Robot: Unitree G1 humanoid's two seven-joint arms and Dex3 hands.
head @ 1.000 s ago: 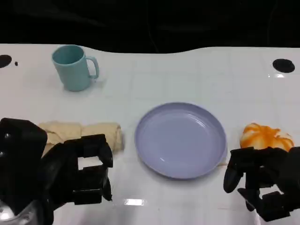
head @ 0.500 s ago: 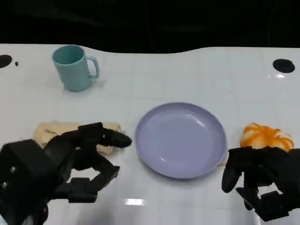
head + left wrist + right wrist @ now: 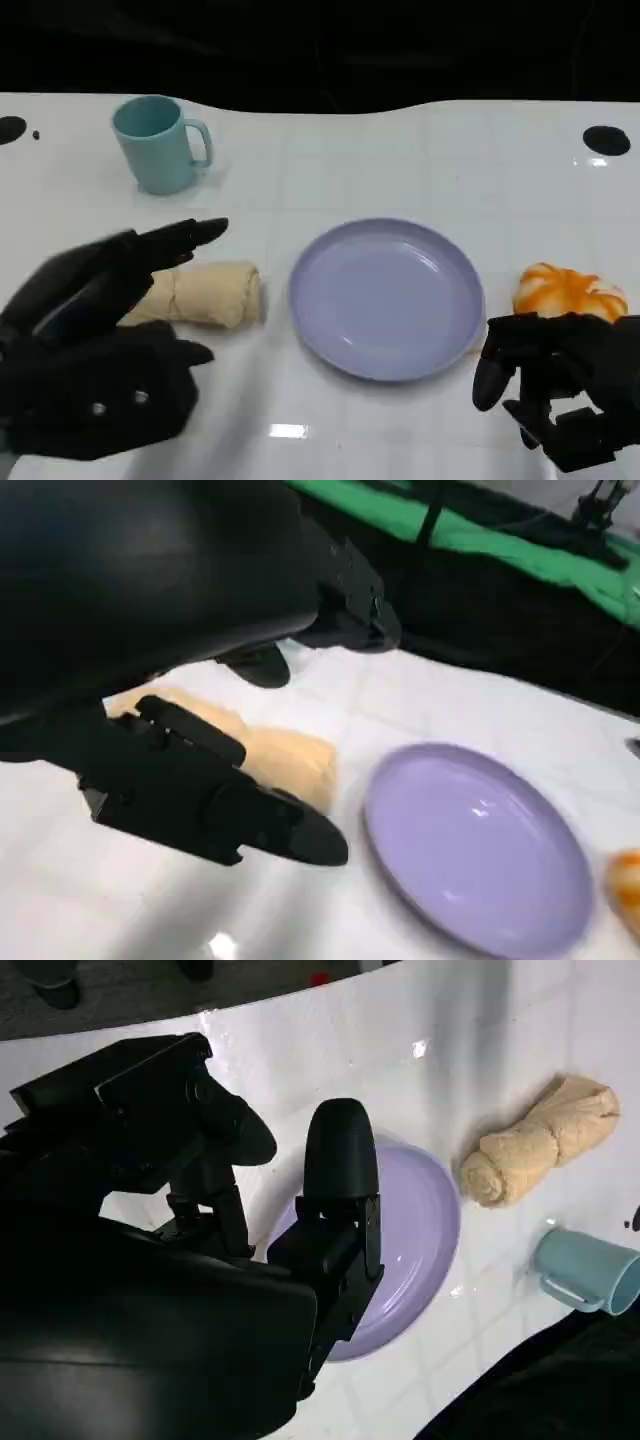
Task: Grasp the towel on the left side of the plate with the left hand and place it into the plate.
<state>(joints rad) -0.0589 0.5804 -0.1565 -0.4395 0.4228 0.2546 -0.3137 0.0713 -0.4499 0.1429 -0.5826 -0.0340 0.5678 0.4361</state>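
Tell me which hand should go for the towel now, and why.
Left. The left hand hovers open right beside the rolled towel, fingers spread toward it. The right hand sits on the far side of the plate, next to the orange thing, so it would have to cross over the plate.

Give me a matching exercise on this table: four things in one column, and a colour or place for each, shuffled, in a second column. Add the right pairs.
Things:
1. towel
2. plate
3. mug
4. left hand

Descriptions:
A. teal, at the far left of the table
B. black, fingers spread above the towel's left end
C. lavender, nothing in it
D. beige, rolled, lying just left of the plate

Pairs: 1-D, 2-C, 3-A, 4-B
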